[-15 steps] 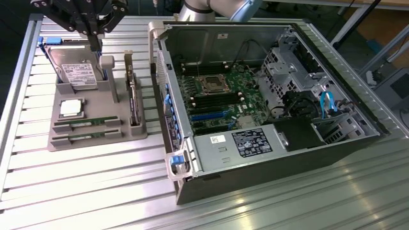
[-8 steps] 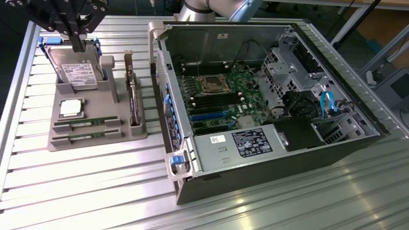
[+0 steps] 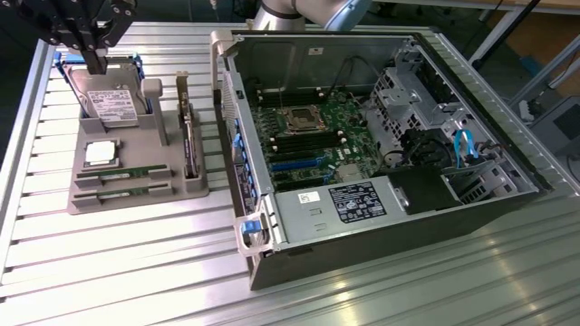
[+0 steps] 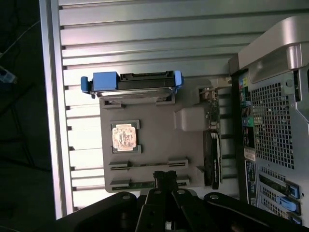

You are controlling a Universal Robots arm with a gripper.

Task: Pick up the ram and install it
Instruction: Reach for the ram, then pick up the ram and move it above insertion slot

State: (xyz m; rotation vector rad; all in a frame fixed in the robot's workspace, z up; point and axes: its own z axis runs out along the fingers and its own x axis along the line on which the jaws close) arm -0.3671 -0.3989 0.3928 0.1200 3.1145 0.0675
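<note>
The long, thin green circuit-board ram lies slotted at the grey plastic holder's front edge, lower left in the exterior view, with bare slatted metal table around it. The black gripper hangs upper left, closed and empty.

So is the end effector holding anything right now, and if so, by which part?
Nothing. The end effector is shut and empty above the grey holder; both ram sticks sit in its slots.
</note>
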